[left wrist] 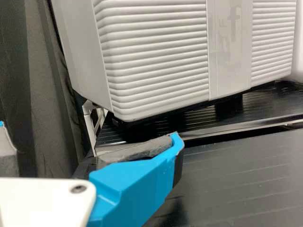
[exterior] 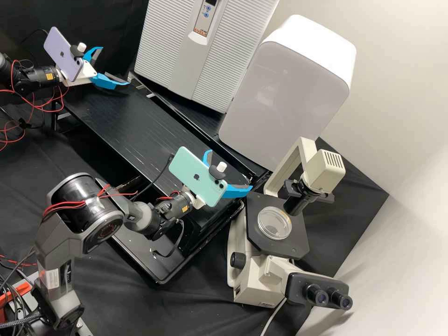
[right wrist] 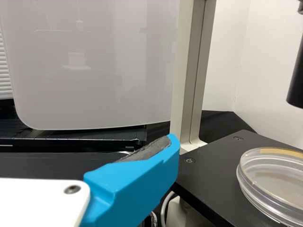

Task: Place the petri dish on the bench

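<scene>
- The step in hand looks like the approach to the pick: the petri dish (exterior: 274,223) lies flat on the black stage (exterior: 301,242) of the microscope, and neither arm holds it.
- The right tool (exterior: 231,169), its fingers apart and nothing between them, is near the stage on the side facing the surface (exterior: 126,121).
- The left tool (exterior: 115,66), also spread and without a load, is well apart, by the ribbed grey box (exterior: 163,46).
- Next, the right arm should bring its fingers over the stage to either side of the dish, level with its low rim, then close gently; clear plastic could slip or tilt.
- The lens tube (exterior: 297,204) hangs right beside the dish, so a steep rise there risks a knock.
- The pale post (right wrist: 187,71) stands at the stage's far edge; the eyepieces (exterior: 326,296) bound another side.
- The easiest way out seems to be sideways, after a small lift to clear the stage edge, towards the surface.
- The broad middle of the surface, between the two tools, offers room to set the dish down, away from its long edges.
</scene>
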Robot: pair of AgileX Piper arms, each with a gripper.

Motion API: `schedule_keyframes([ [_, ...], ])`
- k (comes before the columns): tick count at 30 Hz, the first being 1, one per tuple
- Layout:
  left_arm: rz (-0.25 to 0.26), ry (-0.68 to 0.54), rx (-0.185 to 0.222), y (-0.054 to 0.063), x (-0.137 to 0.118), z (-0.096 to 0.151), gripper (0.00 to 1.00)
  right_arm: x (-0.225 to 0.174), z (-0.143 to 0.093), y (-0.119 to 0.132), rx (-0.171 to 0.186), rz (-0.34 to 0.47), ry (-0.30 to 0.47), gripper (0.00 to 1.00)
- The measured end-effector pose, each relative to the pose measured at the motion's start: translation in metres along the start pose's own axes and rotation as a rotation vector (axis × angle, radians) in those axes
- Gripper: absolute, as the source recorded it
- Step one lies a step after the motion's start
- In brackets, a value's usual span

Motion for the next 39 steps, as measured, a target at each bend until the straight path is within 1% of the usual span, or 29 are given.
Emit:
schedule_keyframes([
  [8,0.0,0.0,0.0,0.0,0.0,0.0,1.0,0.0,0.0,0.0,0.0,0.0,0.0,1.0],
  [12,0.0,0.0,0.0,0.0,0.0,0.0,1.0,-0.01,0.004,-0.001,-0.001,0.005,-0.005,1.0],
  [17,0.0,0.0,0.0,0.0,0.0,0.0,1.0,-0.03,0.013,0.007,-0.001,0.048,-0.015,1.0],
  [20,0.0,0.0,0.0,0.0,0.0,0.0,1.0,-0.038,0.023,0.01,0.003,0.067,-0.032,1.0],
  [23,0.0,0.0,0.0,0.0,0.0,0.0,1.0,-0.048,0.037,0.016,0.0,0.083,-0.075,1.0],
  [25,0.0,0.0,0.0,0.0,0.0,0.0,1.0,-0.056,0.05,0.023,0.01,0.113,-0.114,1.0],
  [26,0.0,0.0,0.0,0.0,0.0,0.0,1.0,-0.059,0.054,0.026,0.013,0.131,-0.125,1.0],
  [28,0.0,0.0,0.0,0.0,0.0,0.0,1.0,-0.065,0.061,0.033,0.007,0.164,-0.142,1.0],
  [29,0.0,0.0,0.0,0.0,0.0,0.0,1.0,-0.067,0.064,0.037,0.012,0.183,-0.151,1.0],
  [31,0.0,0.0,0.0,0.0,0.0,0.0,1.0,-0.071,0.069,0.044,0.017,0.219,-0.16,1.0],
  [34,0.0,0.0,0.0,0.0,0.0,0.0,1.0,-0.073,0.072,0.049,0.013,0.25,-0.165,1.0],
  [37,0.0,0.0,0.0,0.0,0.0,0.0,1.0,-0.071,0.075,0.049,0.015,0.249,-0.168,1.0],
  [39,0.0,0.0,0.0,0.0,0.0,0.0,1.0,-0.066,0.077,0.049,0.008,0.245,-0.17,1.0],
])
